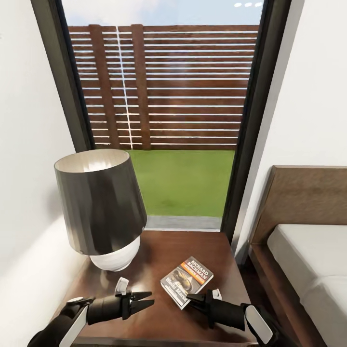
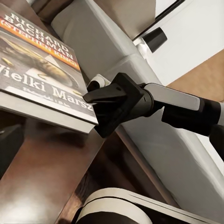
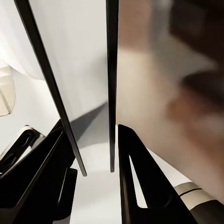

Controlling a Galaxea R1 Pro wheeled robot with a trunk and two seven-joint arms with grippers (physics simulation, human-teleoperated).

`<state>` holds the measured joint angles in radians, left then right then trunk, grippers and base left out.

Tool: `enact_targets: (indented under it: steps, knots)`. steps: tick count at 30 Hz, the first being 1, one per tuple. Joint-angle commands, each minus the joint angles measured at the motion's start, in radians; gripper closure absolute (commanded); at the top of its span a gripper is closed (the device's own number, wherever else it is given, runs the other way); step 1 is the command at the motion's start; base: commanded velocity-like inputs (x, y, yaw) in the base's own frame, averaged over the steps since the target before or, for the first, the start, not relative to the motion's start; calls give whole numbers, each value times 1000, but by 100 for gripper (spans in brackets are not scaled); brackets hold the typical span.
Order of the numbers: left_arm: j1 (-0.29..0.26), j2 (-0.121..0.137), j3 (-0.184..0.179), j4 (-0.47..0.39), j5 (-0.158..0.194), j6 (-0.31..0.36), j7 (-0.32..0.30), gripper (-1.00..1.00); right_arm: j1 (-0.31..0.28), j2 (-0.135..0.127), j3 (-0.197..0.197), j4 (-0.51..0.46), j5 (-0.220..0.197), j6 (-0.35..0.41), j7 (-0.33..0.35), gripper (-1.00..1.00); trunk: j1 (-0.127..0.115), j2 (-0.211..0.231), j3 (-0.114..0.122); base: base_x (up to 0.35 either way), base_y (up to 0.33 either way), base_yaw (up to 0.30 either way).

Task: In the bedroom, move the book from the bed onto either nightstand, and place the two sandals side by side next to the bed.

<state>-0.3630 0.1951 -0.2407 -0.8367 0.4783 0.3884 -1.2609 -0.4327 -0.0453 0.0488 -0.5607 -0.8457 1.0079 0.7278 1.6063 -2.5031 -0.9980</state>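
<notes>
Held just above the nightstand (image 1: pixel 159 255), the book (image 1: pixel 187 281) is showing its cover face up, orange band and white lettering legible. Right gripper (image 1: pixel 193 299) is sitting at the book's near corner, its dark fingertips gripping the edge; from the left wrist view the same gripper (image 2: pixel 95 109) is holding the book (image 2: pixel 39 70) at its corner, the fingers slightly parted and the book clamped between them. In the right wrist view the two fingers (image 3: pixel 140 182) are standing apart with the book between them. Left gripper (image 1: pixel 144 299) is hovering over the dark wood just beside the book, on the side away from the bed, jaws nearly together and empty. Beyond the left gripper a lamp (image 1: pixel 101 207) with a dark shade and white base is standing on the nightstand. Bed (image 1: pixel 308 260) is lying past the right gripper, grey mattress against a brown headboard. Window (image 1: pixel 164 96) ahead is showing slatted fence and grass.
</notes>
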Motion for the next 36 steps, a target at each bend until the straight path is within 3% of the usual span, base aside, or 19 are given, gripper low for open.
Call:
enact_targets:
  steps: [1,8,16,20,36]
  knots:
    - [-1,1,-5,0,10,10,0,-100,0,-1,6,21,30,-12,-4,100,0,0,-1,0,0,0]
    - [-1,1,-5,0,10,10,0,-100,0,-1,6,21,30,-12,-4,100,-3,1,26,0,0,0]
    - [-2,1,-5,0,10,10,0,-100,0,-1,6,21,30,-12,-4,100,-3,1,26,0,0,0]
    - [-2,1,-5,0,10,10,0,-100,0,-1,6,21,30,-12,-4,100,-5,2,41,0,0,0]
    - [-2,1,-5,0,10,10,0,-100,0,-1,6,21,30,-12,-4,100,-4,2,34,0,0,0]
